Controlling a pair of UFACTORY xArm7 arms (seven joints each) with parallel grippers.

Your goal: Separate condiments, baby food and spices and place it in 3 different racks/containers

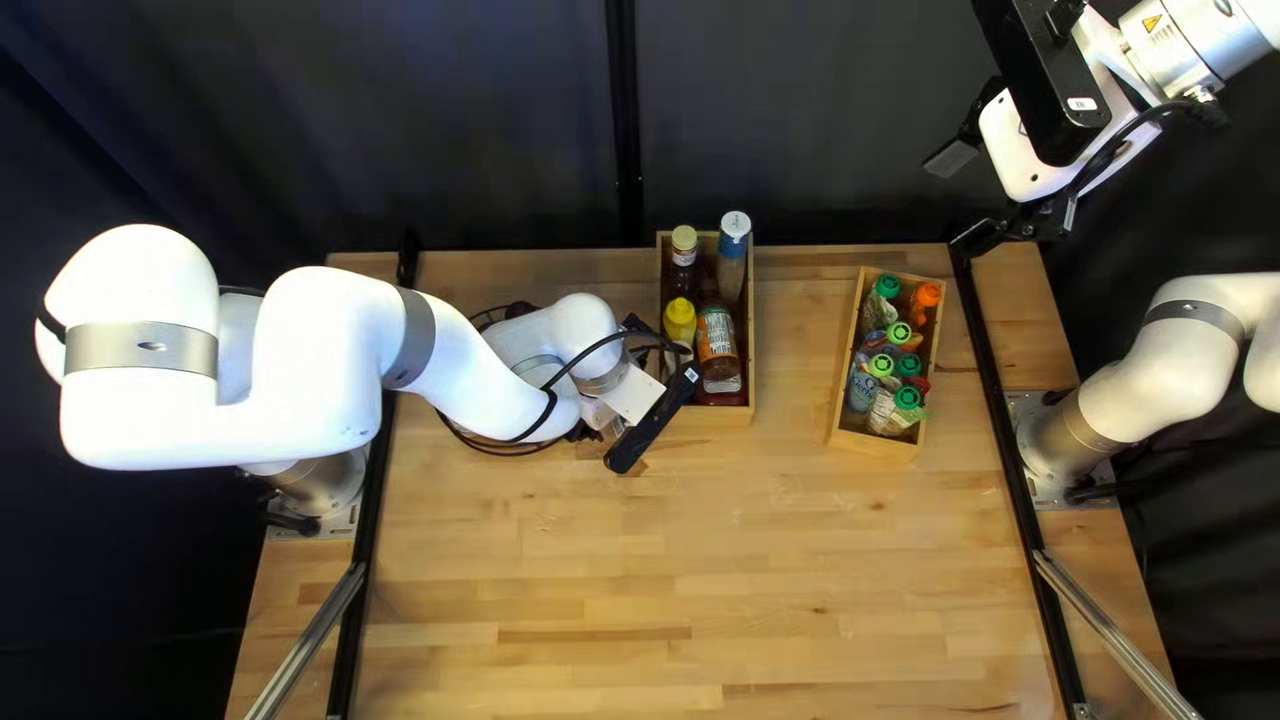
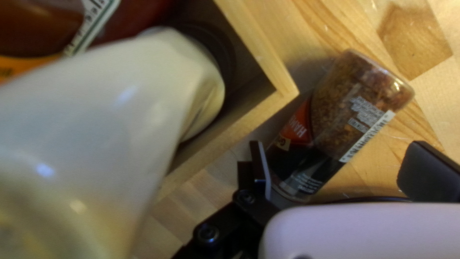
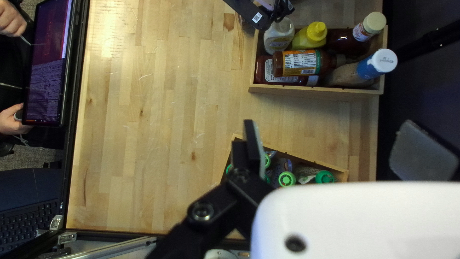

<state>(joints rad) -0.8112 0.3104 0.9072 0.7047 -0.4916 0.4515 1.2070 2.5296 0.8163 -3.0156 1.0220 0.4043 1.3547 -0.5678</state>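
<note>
In the top left view my left gripper (image 1: 636,395) is low beside the condiment box (image 1: 748,360), its fingertips hidden. Between my left gripper's (image 2: 342,168) open fingers lies a spice jar (image 2: 352,108) with a black lid, outside the box corner (image 2: 287,91); one finger is close against its lid end, the other stands apart. Sauce bottles, including a yellow one (image 1: 679,320), fill that box. Another wooden box (image 1: 874,443) holds pouches with green and orange caps. My right gripper (image 1: 970,200) is raised at the far right; my right gripper (image 3: 338,148) is open and holds nothing.
A pale squeeze bottle (image 2: 115,110) rises close beside my left gripper. Black cables (image 1: 500,447) loop on the table (image 1: 640,574) by the left arm. A person's hands (image 3: 10,117) and a screen (image 3: 45,62) are at the near edge.
</note>
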